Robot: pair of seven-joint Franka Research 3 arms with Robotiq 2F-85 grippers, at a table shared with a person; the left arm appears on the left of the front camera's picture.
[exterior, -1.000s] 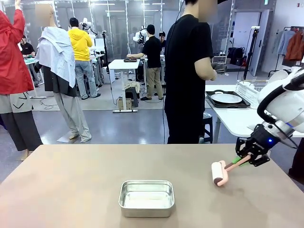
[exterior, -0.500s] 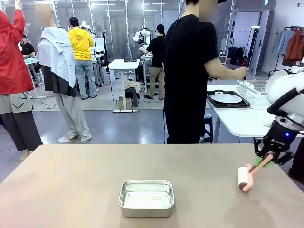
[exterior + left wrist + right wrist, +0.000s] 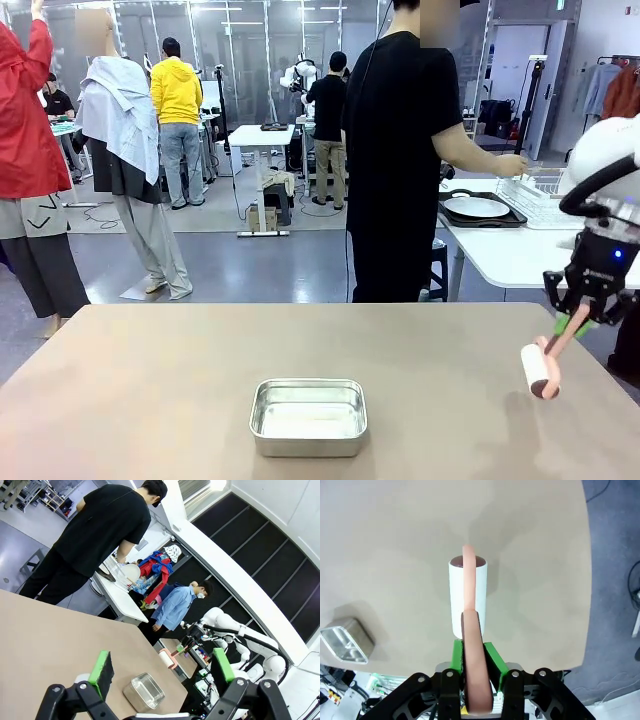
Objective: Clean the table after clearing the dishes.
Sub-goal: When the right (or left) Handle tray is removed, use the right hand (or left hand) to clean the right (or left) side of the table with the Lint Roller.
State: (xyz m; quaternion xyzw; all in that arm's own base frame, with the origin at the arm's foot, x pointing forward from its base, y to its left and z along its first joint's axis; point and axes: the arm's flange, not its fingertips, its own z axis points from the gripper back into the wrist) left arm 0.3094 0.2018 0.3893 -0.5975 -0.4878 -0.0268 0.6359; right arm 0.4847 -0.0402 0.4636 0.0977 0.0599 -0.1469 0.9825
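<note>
A pink-handled lint roller (image 3: 541, 368) is pinched by its handle between the pressed-together green pads of the right gripper (image 3: 580, 322), near the right edge of the table (image 3: 150, 390). The grip is taken at the handle's end, presumably so that the white roll is left free to turn against the surface. In the right wrist view the roll (image 3: 467, 596) is seen straight below the gripper (image 3: 472, 661), over the bare beige top close to the table's edge; it does not touch the top.

The left gripper (image 3: 162, 667) is held spread wide with nothing between its pads, above the table on its own side, apparently kept clear of the cleaning.

A shiny steel tin (image 3: 308, 416) is left standing near the front middle of the table, well apart from the roller. One of the dishes, a white plate on a dark tray (image 3: 478, 209), is set on the white side table beyond, beside which a person in black (image 3: 400, 150) is standing with a hand reaching to a wire rack (image 3: 540, 193). The clearing is thus judged done, while the roller is held clear of the table.
</note>
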